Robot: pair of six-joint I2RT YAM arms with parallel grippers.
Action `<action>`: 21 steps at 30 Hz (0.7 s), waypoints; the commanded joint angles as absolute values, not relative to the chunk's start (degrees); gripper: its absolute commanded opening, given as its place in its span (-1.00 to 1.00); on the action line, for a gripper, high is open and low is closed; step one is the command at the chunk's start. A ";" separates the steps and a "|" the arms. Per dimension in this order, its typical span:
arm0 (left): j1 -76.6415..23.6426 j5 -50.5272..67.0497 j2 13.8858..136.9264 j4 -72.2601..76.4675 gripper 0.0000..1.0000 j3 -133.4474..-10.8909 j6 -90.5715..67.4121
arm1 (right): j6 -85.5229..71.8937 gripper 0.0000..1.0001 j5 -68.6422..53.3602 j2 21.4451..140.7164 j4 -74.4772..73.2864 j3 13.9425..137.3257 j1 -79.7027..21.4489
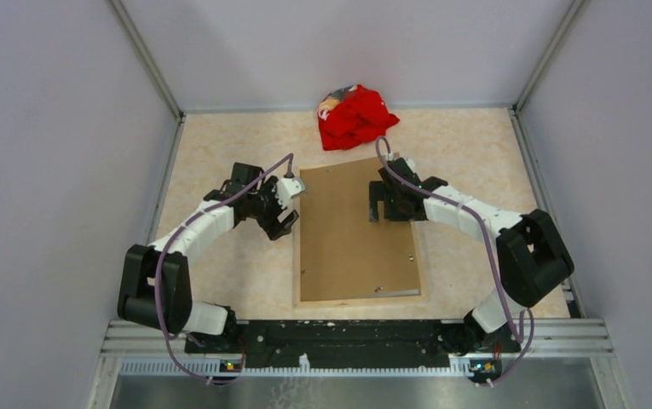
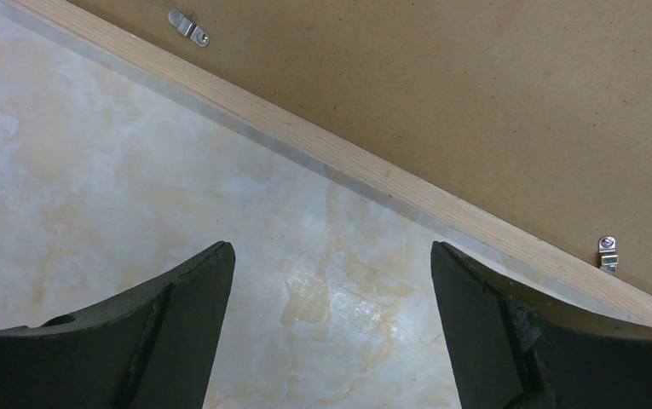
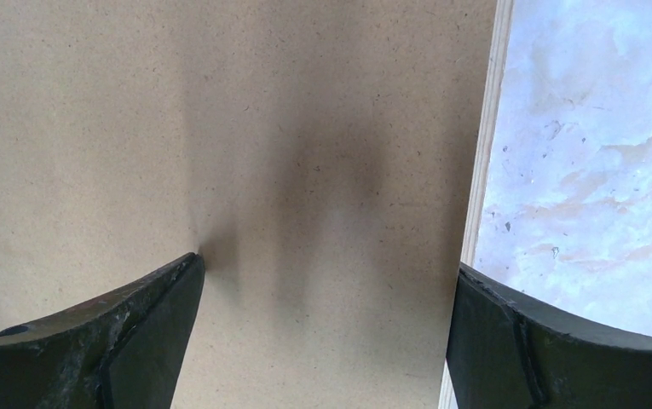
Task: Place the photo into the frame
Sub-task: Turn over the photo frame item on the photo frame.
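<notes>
The frame (image 1: 297,256) lies face down in the middle of the table, its pale wood back edge showing. The plain brown backing board (image 1: 352,230) sits askew in it. The photo is hidden. My left gripper (image 1: 285,224) is open and empty, just off the frame's left edge. In the left wrist view it (image 2: 332,256) is over bare table, with the wood edge (image 2: 305,136) and board (image 2: 476,85) beyond. My right gripper (image 1: 388,207) is open and empty over the board's upper right part. In the right wrist view it (image 3: 329,268) spans the board (image 3: 262,128) up to the frame edge (image 3: 486,128).
A crumpled red cloth (image 1: 354,116) lies at the back of the table, just beyond the frame's far end. Small metal turn clips (image 2: 187,27) (image 2: 608,253) sit along the board's left side. Grey walls and metal rails close in the table.
</notes>
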State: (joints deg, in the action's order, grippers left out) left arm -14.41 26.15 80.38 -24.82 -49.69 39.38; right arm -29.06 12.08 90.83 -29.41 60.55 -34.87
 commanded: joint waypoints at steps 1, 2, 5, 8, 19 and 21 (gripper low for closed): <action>-14.68 27.80 78.99 -24.38 0.82 -49.57 40.38 | -27.09 0.97 17.41 91.21 -32.30 62.63 -35.99; -14.68 27.78 79.01 -24.43 0.82 -49.64 40.39 | -27.12 0.97 17.56 90.89 -32.26 62.64 -36.00; -14.68 27.86 79.31 -24.61 0.82 -49.77 40.48 | -27.07 0.97 17.28 89.74 -32.32 62.58 -35.98; -14.68 27.85 79.39 -24.80 0.82 -50.01 40.43 | -27.32 0.97 16.14 88.02 -32.07 62.53 -36.02; -14.68 27.18 78.88 -25.50 0.82 -50.54 40.96 | -27.46 0.97 15.49 85.79 -32.54 61.93 -35.97; -14.68 27.20 78.98 -25.38 0.82 -50.67 40.89 | -27.51 0.97 15.15 85.67 -32.11 61.77 -35.96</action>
State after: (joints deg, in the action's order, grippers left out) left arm -14.41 26.13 80.38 -25.26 -49.69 40.27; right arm -28.05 14.11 88.99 -32.73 60.55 -35.16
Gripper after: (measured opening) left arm 0.910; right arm 0.987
